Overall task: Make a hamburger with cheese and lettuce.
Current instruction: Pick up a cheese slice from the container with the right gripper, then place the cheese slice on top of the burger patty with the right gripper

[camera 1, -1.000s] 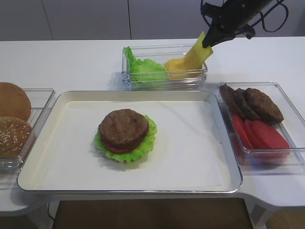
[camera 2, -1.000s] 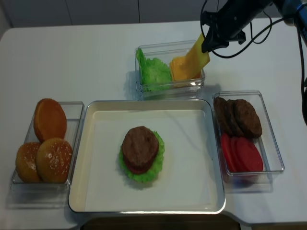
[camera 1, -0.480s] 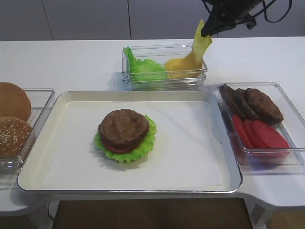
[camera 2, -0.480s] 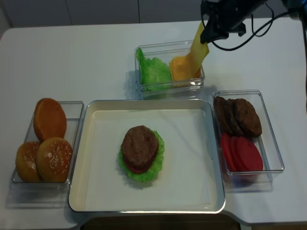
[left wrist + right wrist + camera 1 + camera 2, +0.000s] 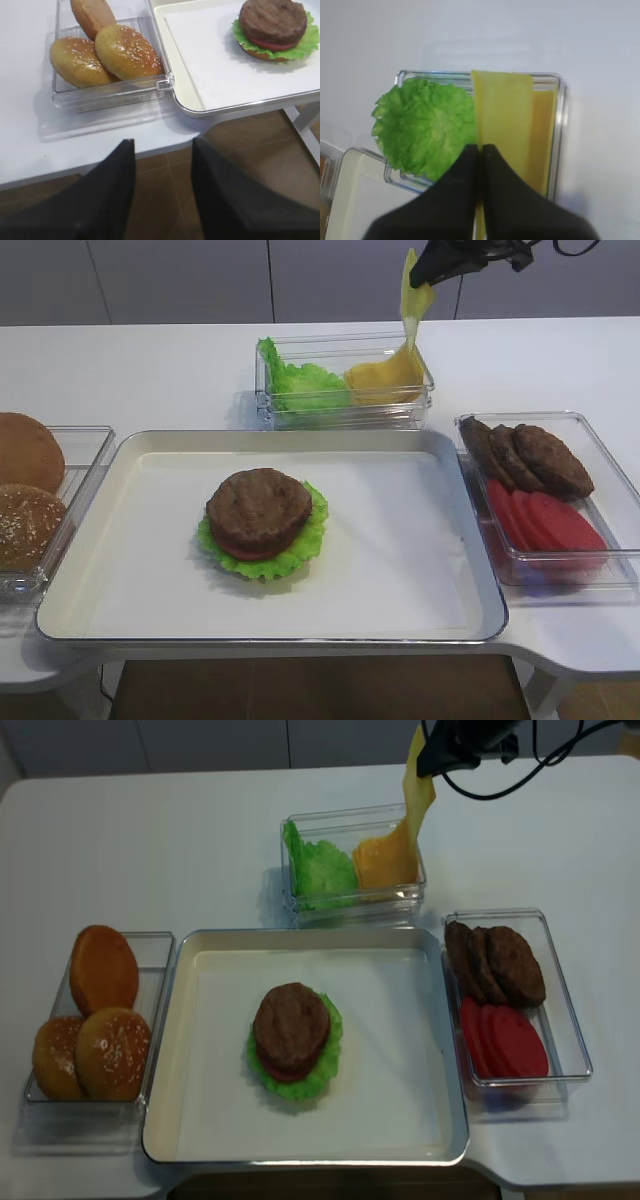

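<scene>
Cheese (image 5: pixel 409 302) slice pinched by one edge in the right gripper (image 5: pixel 432 265), hanging limp and near vertical above its clear container (image 5: pixel 345 412). Its lower end seems close to or touching the remaining yellow stack (image 5: pixel 385 370); contact cannot be settled from these views. Wrist view: the two black fingers (image 5: pixel 457 200) pressed together on the slice's near edge, the rest of the sheet draping away over the container. An edge grip suits a thin floppy sheet, probably so it peels off the stack alone.

Lettuce (image 5: pixel 300 380) spare leaf lies in the same container, at 9 o'clock of the cheese stack.

Hamburger (image 5: pixel 262 523) sits a little left of centre on the tray (image 5: pixel 470 530), at about 7 o'clock from the cheese container and well apart from it. Patty on top, red slice under it, green leaf frilling out below. Flat top patty looks like the landing spot for the slice.

Patties and red slices in a bin (image 5: pixel 600 455) at 3 o'clock of the tray; buns (image 5: pixel 25 485) at 9 o'clock, likely staged for later layers.

Left gripper (image 5: pixel 162 195) hangs off the table edge near the buns, jaws spread, empty, parked out of the way.
</scene>
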Robot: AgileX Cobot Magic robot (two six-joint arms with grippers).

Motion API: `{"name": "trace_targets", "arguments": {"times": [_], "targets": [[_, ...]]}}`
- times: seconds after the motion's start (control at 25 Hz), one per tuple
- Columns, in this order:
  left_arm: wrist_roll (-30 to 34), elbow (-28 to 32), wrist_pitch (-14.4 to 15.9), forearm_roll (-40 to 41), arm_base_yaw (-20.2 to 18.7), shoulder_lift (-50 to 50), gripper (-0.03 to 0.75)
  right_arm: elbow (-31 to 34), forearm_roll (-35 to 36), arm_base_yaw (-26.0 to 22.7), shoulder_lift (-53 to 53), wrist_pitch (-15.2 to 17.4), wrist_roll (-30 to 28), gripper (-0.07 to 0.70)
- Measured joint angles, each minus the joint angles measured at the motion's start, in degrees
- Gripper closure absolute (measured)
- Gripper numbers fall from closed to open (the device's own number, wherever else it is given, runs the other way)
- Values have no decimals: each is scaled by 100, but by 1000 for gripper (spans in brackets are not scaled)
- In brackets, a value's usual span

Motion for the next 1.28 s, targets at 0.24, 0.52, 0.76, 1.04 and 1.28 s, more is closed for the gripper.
{"name": "trace_targets", "arguments": {"times": [0.24,0.52,0.76,1.04,1.28], "targets": [[0,0,0,0,0,0,433,0,-87,415,-248,26,41,605],[0,0,0,0,0,0,433,263,-264,751,-651,40,82,605],[0,0,0,0,0,0,433,1017,-272,789,-1239,40,58,605],[0,0,0,0,0,0,433,1766,-285,1143,-1927,40,-112,605],[0,0,0,0,0,0,433,2086,-263,1544,-2121,48,-122,605]]}}
